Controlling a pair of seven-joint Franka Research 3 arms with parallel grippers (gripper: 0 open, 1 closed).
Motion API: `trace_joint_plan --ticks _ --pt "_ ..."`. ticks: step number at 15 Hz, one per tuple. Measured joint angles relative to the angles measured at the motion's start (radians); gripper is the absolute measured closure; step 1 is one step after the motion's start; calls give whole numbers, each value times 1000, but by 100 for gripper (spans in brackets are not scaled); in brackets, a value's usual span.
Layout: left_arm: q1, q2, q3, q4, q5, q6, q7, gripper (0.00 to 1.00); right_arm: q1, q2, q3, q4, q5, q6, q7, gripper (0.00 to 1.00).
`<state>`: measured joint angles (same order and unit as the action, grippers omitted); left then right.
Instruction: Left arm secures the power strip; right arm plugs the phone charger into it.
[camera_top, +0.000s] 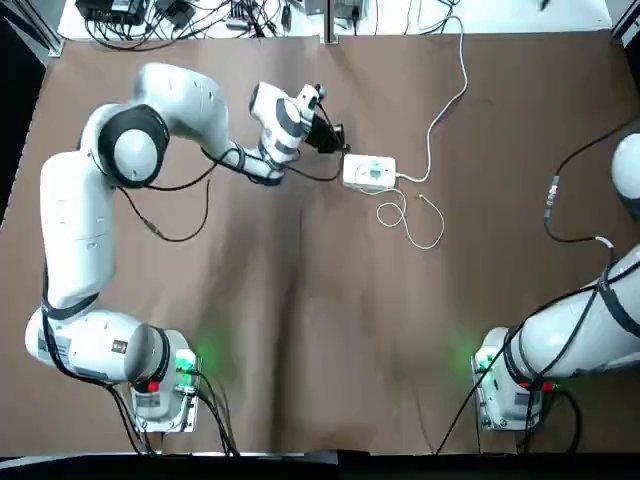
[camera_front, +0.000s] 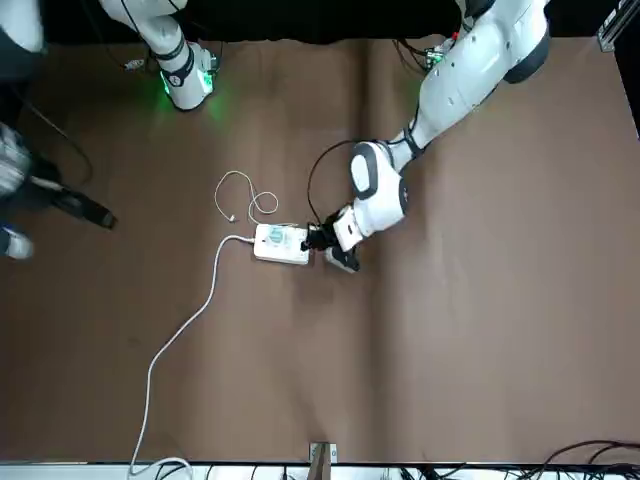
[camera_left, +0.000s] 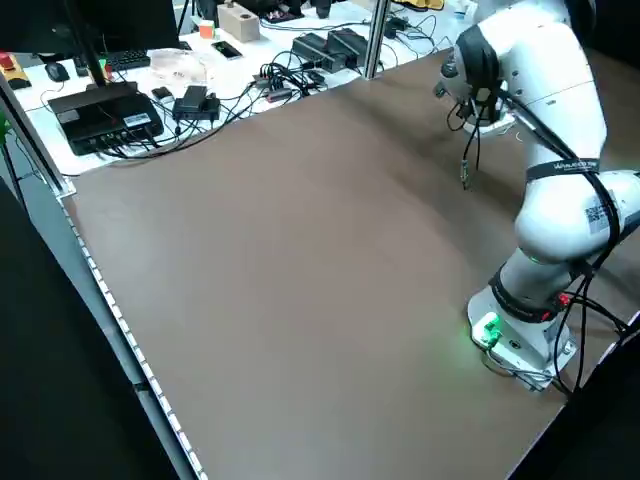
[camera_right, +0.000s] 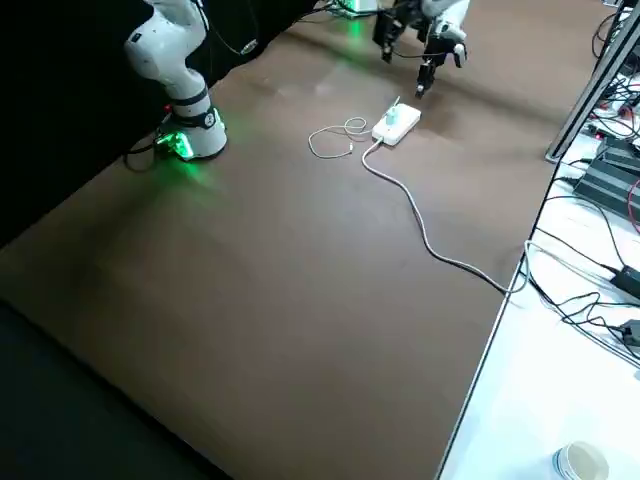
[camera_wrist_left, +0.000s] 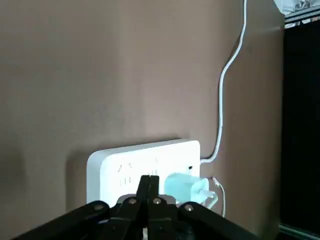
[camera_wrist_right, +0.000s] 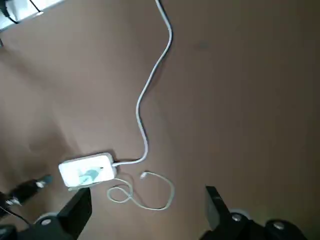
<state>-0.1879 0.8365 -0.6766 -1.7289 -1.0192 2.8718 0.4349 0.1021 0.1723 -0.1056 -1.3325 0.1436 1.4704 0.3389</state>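
Table (camera_top: 330, 330): brown surface, fills the working area; white bench with black electronics and cables runs along its far edge.

Left arm (camera_top: 120, 170): reaches from its base at the near left corner out across the table to the middle far region, wrist turned toward the power strip.

Right arm (camera_top: 590, 320): pulled back at the near right side, raised well above the table, well apart from the strip.

Power strip (camera_top: 369, 173): lies flat on the table, middle far region, socket face up. Thick white cord (camera_top: 445, 100) leaves the end away from the left arm and runs in a curve to the far table edge.

Left gripper (camera_top: 335, 140): just beside the strip's end nearest the left arm, low to the table. Left wrist view shows both fingers (camera_wrist_left: 150, 192) pressed together, nothing between them, tips right at the strip's near edge; contact with the strip cannot be told.

Right gripper (camera_wrist_right: 147, 210): fingers spread wide, empty, looking down on the strip and cable from a height.

Phone charger (camera_wrist_left: 184, 186): teal cube seated in the strip's top face, toward one side. Its thin white cable (camera_top: 415, 220) lies in loose loops on the table just beside the strip, on the side toward the robot.
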Motion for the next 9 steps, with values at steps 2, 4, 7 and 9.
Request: trace_joint_plan --ticks 2,4,7,9 --pt "2 -49 58 1 75 -117 -99 99 -48 -37 0 -1 -4 -10 -108 0" --pt "16 -79 82 8 209 -208 -231 99 -68 -59 0 -2 -36 -12 -180 0" --pt "43 -121 121 58 458 -404 -417 99 -68 -74 4 -14 -61 -12 -230 0" --pt "58 -188 200 145 645 -643 -492 99 -68 -84 8 -31 -66 -2 -308 0"
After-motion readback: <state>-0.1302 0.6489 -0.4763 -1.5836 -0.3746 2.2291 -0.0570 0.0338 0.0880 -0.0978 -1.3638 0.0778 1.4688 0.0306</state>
